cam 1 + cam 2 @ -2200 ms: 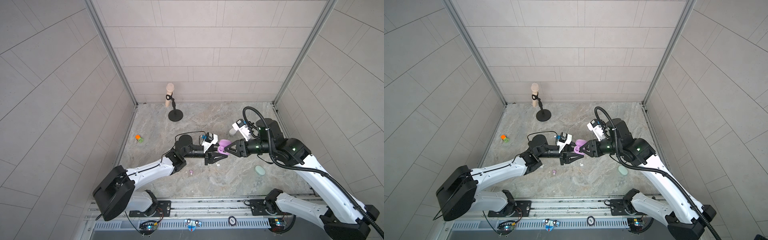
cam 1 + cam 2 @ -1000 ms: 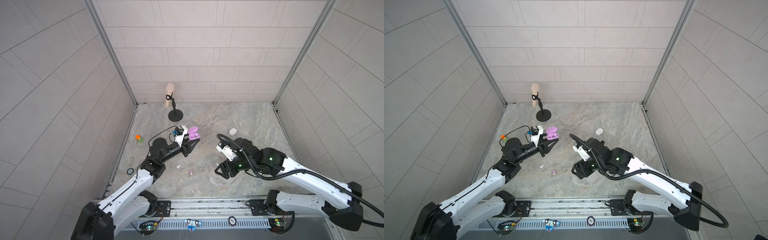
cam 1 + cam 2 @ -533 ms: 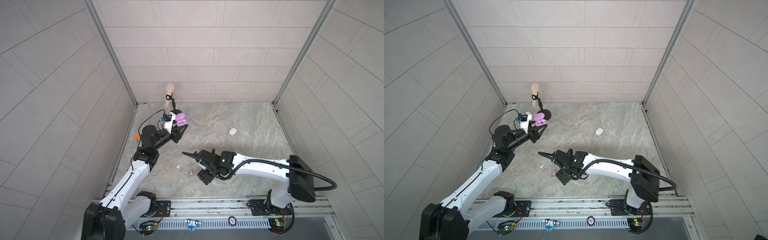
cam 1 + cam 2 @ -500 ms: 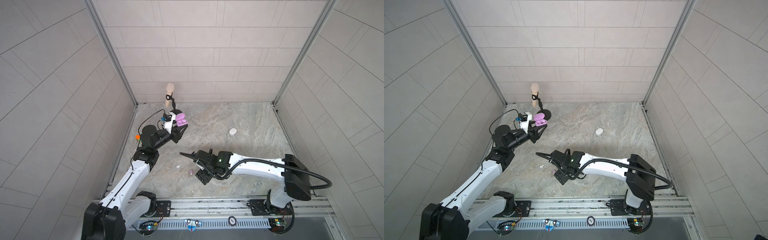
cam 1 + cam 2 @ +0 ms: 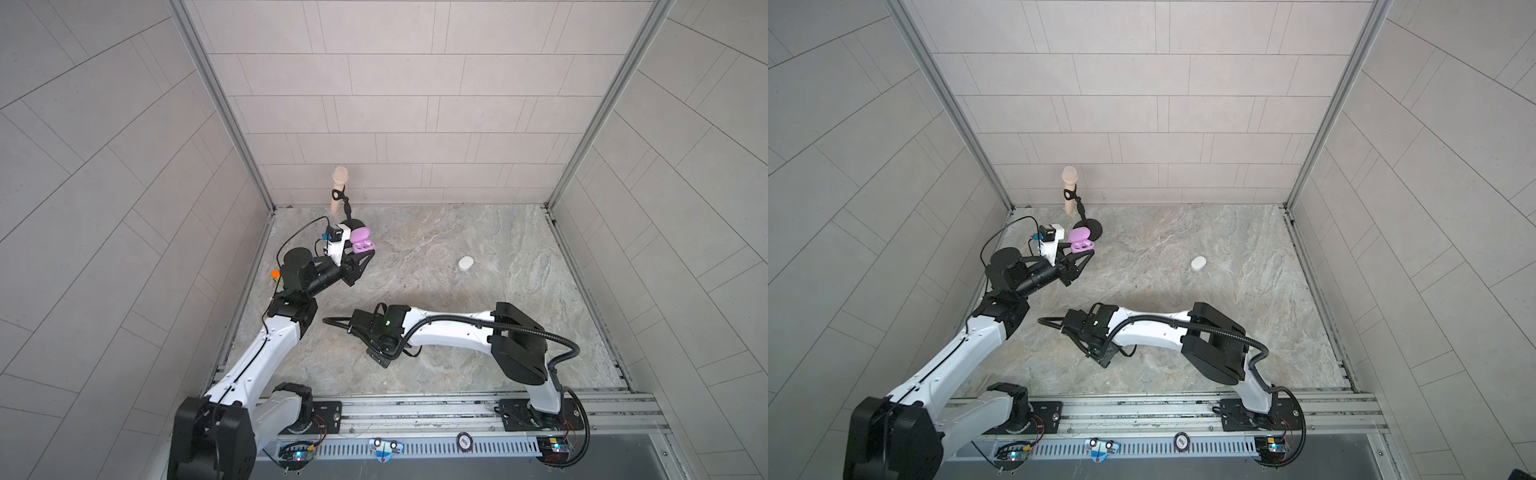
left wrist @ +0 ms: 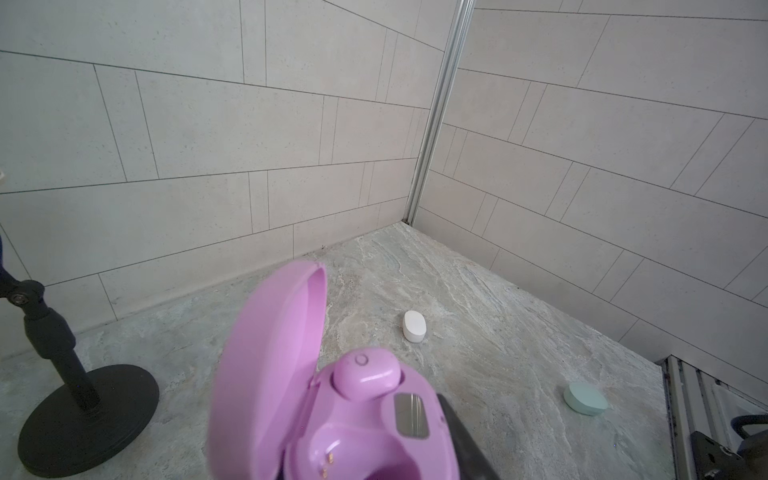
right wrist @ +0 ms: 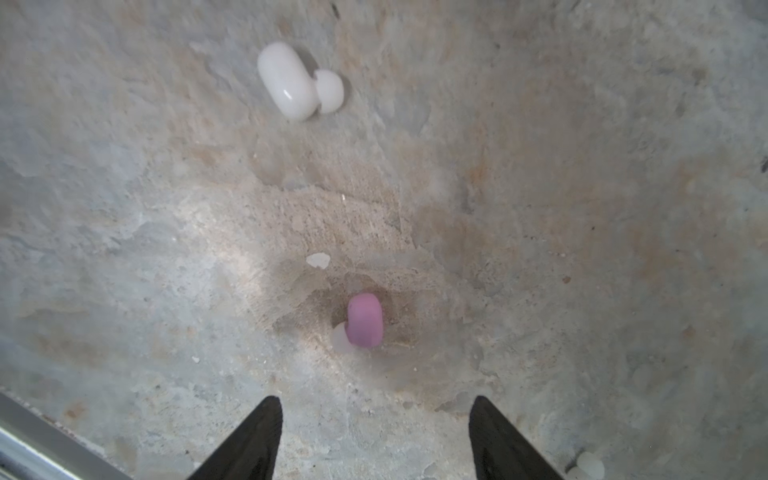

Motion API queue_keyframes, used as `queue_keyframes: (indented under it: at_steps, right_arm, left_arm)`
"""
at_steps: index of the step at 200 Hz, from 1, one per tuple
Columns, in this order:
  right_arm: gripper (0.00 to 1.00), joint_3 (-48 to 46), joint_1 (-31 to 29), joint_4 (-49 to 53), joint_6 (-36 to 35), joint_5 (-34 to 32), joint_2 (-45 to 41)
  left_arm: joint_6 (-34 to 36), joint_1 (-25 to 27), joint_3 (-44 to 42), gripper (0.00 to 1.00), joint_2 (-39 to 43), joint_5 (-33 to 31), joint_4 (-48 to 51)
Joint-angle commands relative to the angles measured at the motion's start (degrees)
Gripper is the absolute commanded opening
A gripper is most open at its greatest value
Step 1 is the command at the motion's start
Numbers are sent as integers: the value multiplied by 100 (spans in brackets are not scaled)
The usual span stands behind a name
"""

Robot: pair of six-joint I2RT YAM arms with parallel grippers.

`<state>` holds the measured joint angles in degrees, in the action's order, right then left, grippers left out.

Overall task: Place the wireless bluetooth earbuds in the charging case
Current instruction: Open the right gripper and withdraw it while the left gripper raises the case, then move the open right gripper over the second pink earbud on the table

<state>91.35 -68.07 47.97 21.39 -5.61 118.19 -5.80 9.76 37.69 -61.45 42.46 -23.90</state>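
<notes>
Between the fingertips of the left gripper [image 5: 360,254], held clear of the stone floor [image 5: 415,266], sits the lilac charging case [image 5: 362,242], clamped at its base with the lid hinged open. The left wrist view shows one dark finger [image 6: 465,440] pressed against the case's side. A seated lilac earbud [image 6: 365,374] occupies the socket farther from that gripper's wrist, and the nearer socket shows bare metal contacts. Just beside the left gripper stands the microphone stand [image 5: 353,224]. Well beyond the gripper, on the floor, lie a white case [image 6: 414,326] and a mint-green case [image 6: 586,398], apart from each other. The right gripper [image 7: 374,401] hangs low over the floor with its fingers spread wide and nothing between them. A loose lilac earbud [image 7: 365,320] lies on the floor just ahead of those fingertips, roughly centred on the gap and touching neither finger; a pale tip shows at one side of it. Farther ahead of the right gripper, well apart from the lilac one, lies a white earbud [image 7: 299,81]. Both top views hide the loose lilac earbud beneath the right arm.
</notes>
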Motion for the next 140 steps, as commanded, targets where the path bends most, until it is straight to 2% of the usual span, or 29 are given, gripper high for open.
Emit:
queue_keyframes:
  at_steps: [1, 82, 140]
  right_arm:
    - [74, 338, -2, 462, -96, -275, 283]
    - [71, 975, 188, 870, -117, -499, 919]
    - [70, 823, 268, 890, 148, -1067, 761]
  left_arm:
    - [-96, -37, 52, 17, -15, 162, -343]
    - [-95, -44, 34, 17, -59, 184, -349]
    - [-123, -44, 46, 17, -104, 228, -376]
